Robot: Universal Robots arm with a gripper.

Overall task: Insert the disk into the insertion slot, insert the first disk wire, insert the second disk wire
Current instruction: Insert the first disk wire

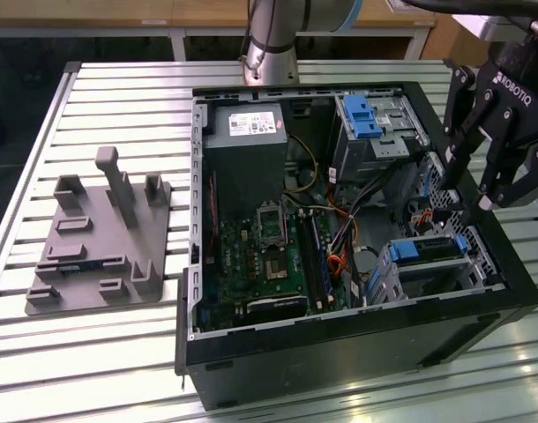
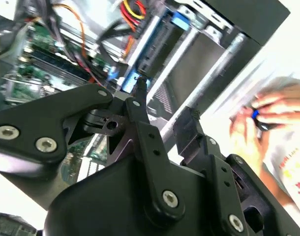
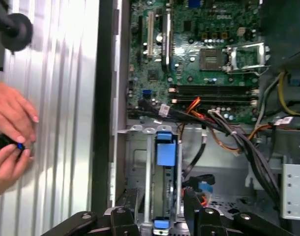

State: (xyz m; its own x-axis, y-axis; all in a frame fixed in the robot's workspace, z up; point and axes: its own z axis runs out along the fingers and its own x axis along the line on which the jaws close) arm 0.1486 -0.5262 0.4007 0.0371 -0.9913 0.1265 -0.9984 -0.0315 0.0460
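The disk point(image 1: 425, 250), silver in a bright blue carrier, sits inside the insertion slot point(image 1: 388, 284), a low grey perforated cage at the case's corner on the exterior view's right. In the first wrist view the carrier's blue clip point(image 3: 165, 147) lies between the cage walls point(image 3: 135, 162). My gripper point(image 1: 469, 192) hovers just above the cage and the case's rim, open, with nothing between its fingers point(image 2: 140, 113). The carrier's blue rail point(image 2: 146, 39) lies beyond the gripper point(image 2: 162, 98). Loose black, red and orange cables point(image 3: 204, 147) run beside the cage, one ending in a dark plug point(image 3: 201, 184).
A person's hands point(image 3: 10, 132) hold a small dark object beside the case on the slatted table point(image 1: 119, 352). A grey fixture plate point(image 1: 101, 238) lies at the exterior view's left. The case holds the motherboard point(image 1: 260, 256), power supply point(image 1: 244, 150) and a taller blue-latched bay point(image 1: 366, 119).
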